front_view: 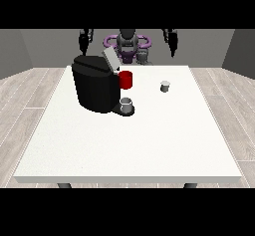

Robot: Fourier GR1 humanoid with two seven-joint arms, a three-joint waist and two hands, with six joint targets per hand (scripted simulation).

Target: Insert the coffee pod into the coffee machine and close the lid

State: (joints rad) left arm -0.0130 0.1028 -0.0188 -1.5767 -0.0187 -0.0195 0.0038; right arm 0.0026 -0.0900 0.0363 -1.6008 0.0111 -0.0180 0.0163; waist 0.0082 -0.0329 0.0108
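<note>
A black coffee machine (pixel 94 88) stands on the white table (pixel 129 145), left of centre, with its grey lid (pixel 110 59) tilted up and open. A small grey cup (pixel 126 105) sits on the machine's drip base. The coffee pod (pixel 165 86), small and grey-white, stands on the table to the right of the machine. Both hands are raised beside the robot's body, far behind the table's things: the hand at the view's left (pixel 84 40) and the hand at the view's right (pixel 172 39). Neither touches anything.
The red pod holder is fixed to the right side of the machine, under the open lid. The robot's torso (pixel 127 45) is at the table's far edge.
</note>
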